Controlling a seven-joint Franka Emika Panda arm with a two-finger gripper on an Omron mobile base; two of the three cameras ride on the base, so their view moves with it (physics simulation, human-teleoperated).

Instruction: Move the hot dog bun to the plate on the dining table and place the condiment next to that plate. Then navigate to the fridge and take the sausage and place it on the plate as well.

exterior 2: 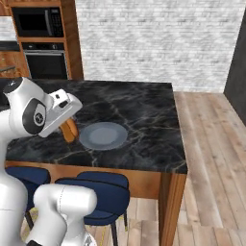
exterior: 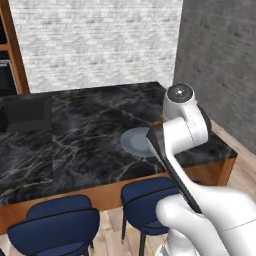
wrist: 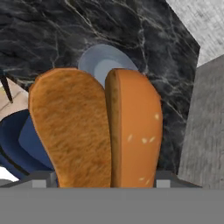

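Observation:
The hot dog bun [wrist: 96, 127] is a tan-orange split roll that looms large in the hand view, gripped between the fingers. From the right base view the bun [exterior 2: 70, 129] hangs under my gripper [exterior 2: 67, 120], just above the near left part of the dining table [exterior 2: 144, 110]. My gripper is shut on it. The round grey-blue plate [exterior 2: 103, 136] lies bare on the black marble just to the right of the bun. In the left base view the plate [exterior: 134, 141] is partly covered by my arm. The hand view shows the plate [wrist: 105, 61] beyond the bun.
Blue stools [exterior: 55, 225] [exterior 2: 96, 192] stand at the table's near edge. A wall oven [exterior 2: 45, 62] and microwave [exterior 2: 38, 21] sit in wooden cabinets at the back left. Wooden floor [exterior 2: 211, 144] opens to the right of the table. A grey wall [exterior: 220, 65] rises on the right.

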